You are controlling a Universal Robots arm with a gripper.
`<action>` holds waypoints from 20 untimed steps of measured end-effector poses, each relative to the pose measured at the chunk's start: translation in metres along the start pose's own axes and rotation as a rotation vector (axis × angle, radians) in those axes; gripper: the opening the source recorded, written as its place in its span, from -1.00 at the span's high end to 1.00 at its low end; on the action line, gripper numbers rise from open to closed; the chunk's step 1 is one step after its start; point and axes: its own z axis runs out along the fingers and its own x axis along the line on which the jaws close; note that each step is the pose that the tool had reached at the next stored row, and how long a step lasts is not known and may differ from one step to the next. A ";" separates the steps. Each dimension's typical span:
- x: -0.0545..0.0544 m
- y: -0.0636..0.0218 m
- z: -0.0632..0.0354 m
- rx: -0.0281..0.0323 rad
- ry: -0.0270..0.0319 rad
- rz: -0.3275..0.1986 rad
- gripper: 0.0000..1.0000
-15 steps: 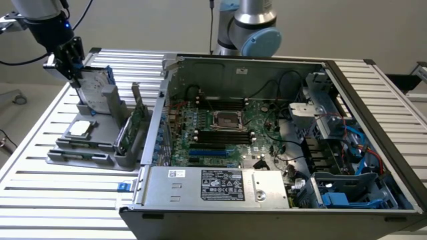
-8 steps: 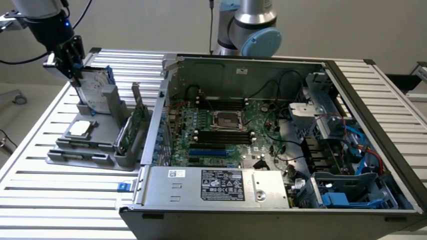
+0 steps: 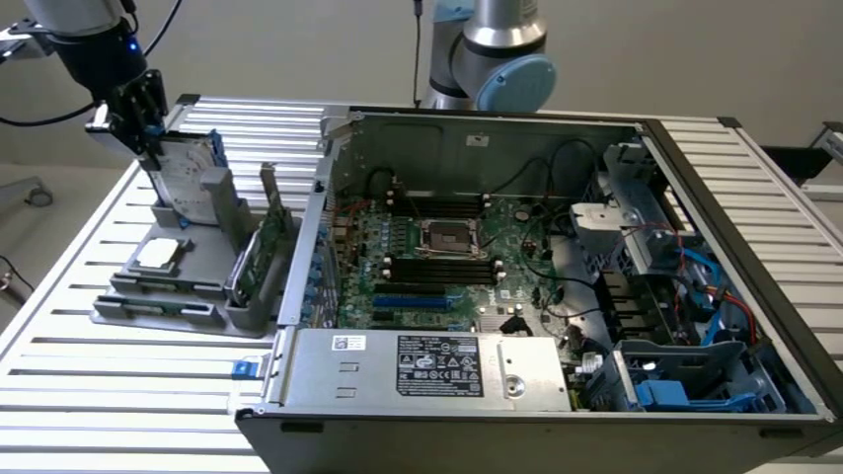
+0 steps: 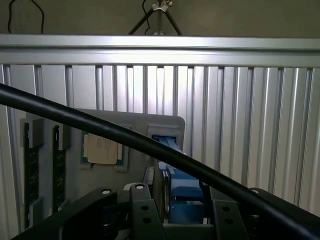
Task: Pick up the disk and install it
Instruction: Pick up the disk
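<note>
1. Judged to be at the pick-up step; nothing of the install done yet.
2. Holding the black two-fingered gripper part open around the upper edge of the rectangular silver-grey metal disk, framed by a blue plastic bracket. In the wrist view, fingers on both sides of that bracket, not yet closed on it.
3. Standing upright in the grey plastic holder on the slatted aluminium table, just beside the open dark metal computer case, on the exterior view's left of it.
4. Still seated in its slot, not lifted free.
5. Calls, probably, for a straight upward pull: grey holder posts close beside the disk, and a thin green circuit card upright between disk and case.
</note>
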 end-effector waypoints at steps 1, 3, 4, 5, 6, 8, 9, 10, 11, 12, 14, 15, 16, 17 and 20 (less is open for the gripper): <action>0.000 0.0000 -0.0001 -0.0001 0.0002 0.001 0.29; 0.000 0.0000 -0.0002 0.0000 0.0000 0.004 0.32; 0.000 0.0000 -0.0003 0.0000 0.0000 0.005 0.32; 0.000 -0.0001 -0.0004 0.0000 0.0001 0.007 0.32; 0.001 -0.0001 -0.0004 0.0000 0.0002 0.009 0.32; 0.001 0.0000 -0.0003 0.0002 0.0002 0.013 0.32; 0.001 0.0000 -0.0003 0.0003 0.0002 0.016 0.32; 0.001 0.0000 -0.0004 0.0003 0.0002 0.018 0.32; 0.002 0.0000 -0.0004 0.0003 0.0003 0.020 0.32; 0.002 0.0000 -0.0004 0.0004 0.0004 0.022 0.32; 0.002 0.0000 -0.0004 0.0004 0.0003 0.025 0.33; 0.003 0.0000 -0.0004 0.0004 0.0003 0.026 0.33; 0.003 0.0000 -0.0004 0.0006 0.0003 0.027 0.33; 0.003 -0.0001 -0.0004 0.0006 0.0004 0.029 0.33; 0.004 0.0000 -0.0004 0.0006 0.0004 0.032 0.34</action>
